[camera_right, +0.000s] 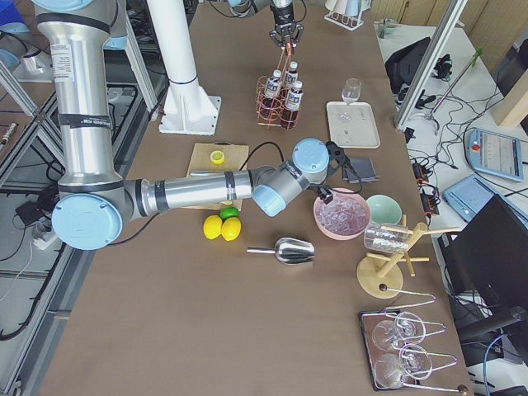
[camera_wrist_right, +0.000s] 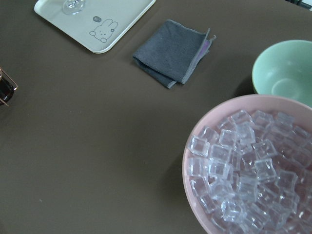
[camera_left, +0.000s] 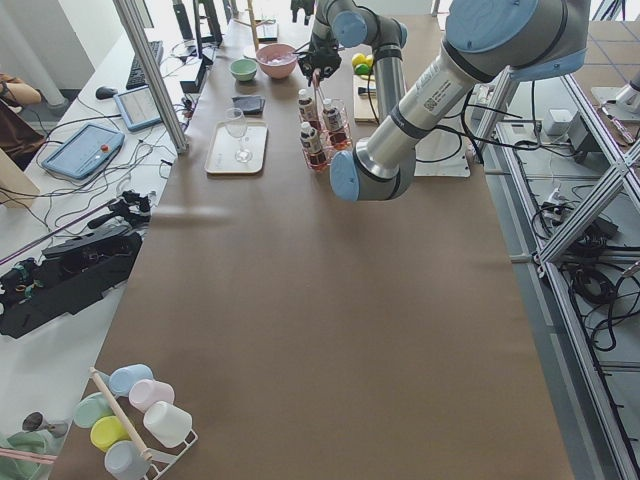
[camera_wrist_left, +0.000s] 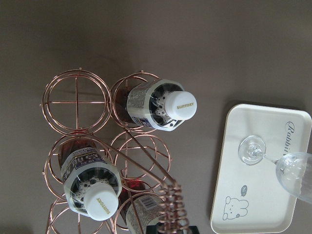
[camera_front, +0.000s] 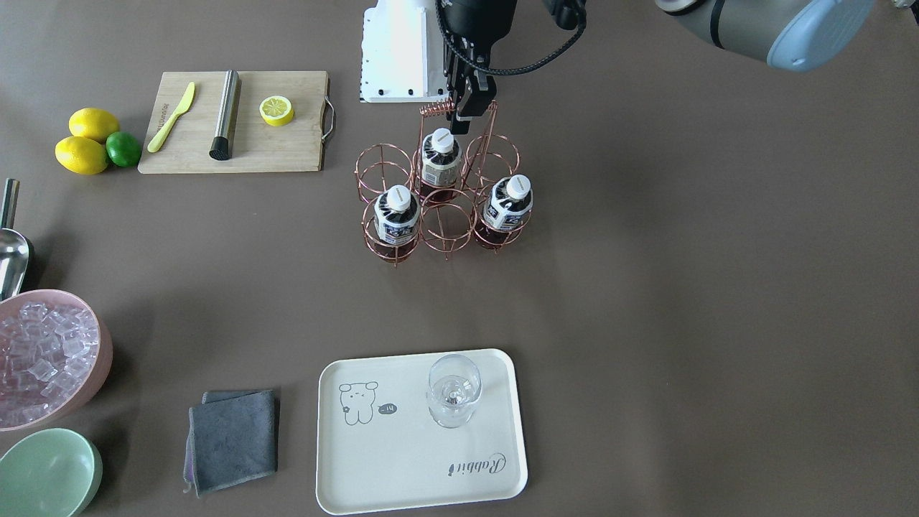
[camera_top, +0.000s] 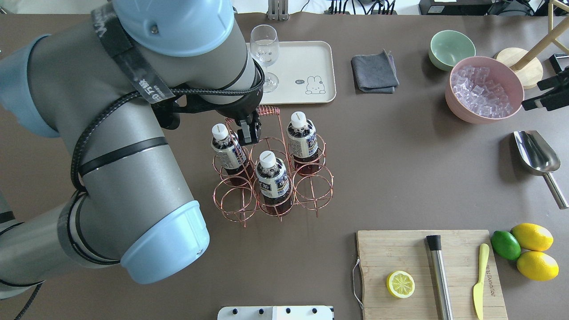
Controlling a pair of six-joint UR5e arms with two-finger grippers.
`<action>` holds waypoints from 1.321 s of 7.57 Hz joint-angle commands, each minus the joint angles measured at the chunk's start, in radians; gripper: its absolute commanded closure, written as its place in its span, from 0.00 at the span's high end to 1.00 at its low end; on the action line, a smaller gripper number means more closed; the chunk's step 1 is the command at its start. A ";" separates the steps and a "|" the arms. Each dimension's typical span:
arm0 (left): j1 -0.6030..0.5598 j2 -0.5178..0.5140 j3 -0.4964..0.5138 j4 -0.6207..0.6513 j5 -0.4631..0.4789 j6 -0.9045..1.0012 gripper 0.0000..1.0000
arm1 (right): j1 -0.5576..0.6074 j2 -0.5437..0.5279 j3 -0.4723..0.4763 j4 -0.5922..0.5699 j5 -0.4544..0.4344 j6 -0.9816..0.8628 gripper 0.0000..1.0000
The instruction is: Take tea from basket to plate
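Brown tabletop (camera_top: 400,178), seen from overhead: my left gripper (camera_top: 249,132) has its jaws closed on the handle coil (camera_top: 266,110) of the basket (camera_top: 331,186). Nearest tea (camera_top: 226,149) stands upright in the far-left cell, just left of and below those jaws, I judge. Plate (camera_top: 302,58) lies beyond. My right gripper (camera_top: 546,95), jaws apart, sits well away near the ice bowl (camera_top: 462,111).
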 commanded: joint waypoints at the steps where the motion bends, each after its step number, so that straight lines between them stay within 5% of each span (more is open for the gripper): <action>1: 0.033 -0.035 0.056 -0.005 0.044 -0.003 0.00 | -0.129 0.065 -0.025 0.255 -0.115 0.008 1.00; 4: 0.077 -0.046 0.069 -0.006 0.103 -0.022 0.00 | -0.160 0.161 -0.085 0.442 -0.130 0.008 1.00; 10: 0.076 -0.035 0.065 -0.006 0.106 -0.015 0.00 | -0.348 0.311 -0.074 0.538 -0.306 0.066 1.00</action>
